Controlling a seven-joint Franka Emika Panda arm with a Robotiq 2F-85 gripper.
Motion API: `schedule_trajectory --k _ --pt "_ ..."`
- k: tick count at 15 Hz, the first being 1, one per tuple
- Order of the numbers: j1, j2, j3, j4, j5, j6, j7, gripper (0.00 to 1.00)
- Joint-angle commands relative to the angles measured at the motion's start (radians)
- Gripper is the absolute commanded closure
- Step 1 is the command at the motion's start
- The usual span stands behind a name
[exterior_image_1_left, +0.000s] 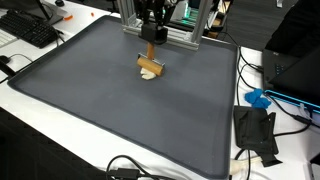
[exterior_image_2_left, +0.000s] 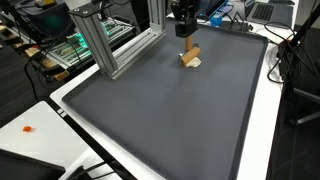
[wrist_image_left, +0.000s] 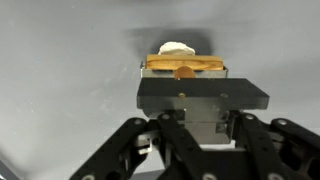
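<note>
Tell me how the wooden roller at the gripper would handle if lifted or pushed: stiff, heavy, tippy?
The wooden roller has a round cylinder in a metal frame, so it probably won't flex in the gripper. It is small against the mat, so it is likely light. Its cylinder lies on its side, so it might roll if nudged.

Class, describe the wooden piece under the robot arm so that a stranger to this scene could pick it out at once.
Find the dark grey mat, then look to its edge by the aluminium frame. There the wooden roller lies crosswise in the black jaws, with a cream lump at its foot. It is the only tan thing on the mat.
</note>
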Motion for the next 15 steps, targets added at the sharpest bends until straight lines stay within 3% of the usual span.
schedule_trajectory --k 1,10,13,15 --pt "-0.008 0.052 -0.010 -0.012 -0.102 0.071 0.166 0.78" --pt "0.000 0.092 -0.036 0.012 -0.238 0.111 0.489 0.78" --pt "0.007 0.105 -0.040 0.020 -0.205 0.104 0.488 0.78" --pt "0.008 0.106 -0.021 0.023 -0.083 0.065 0.391 0.78"
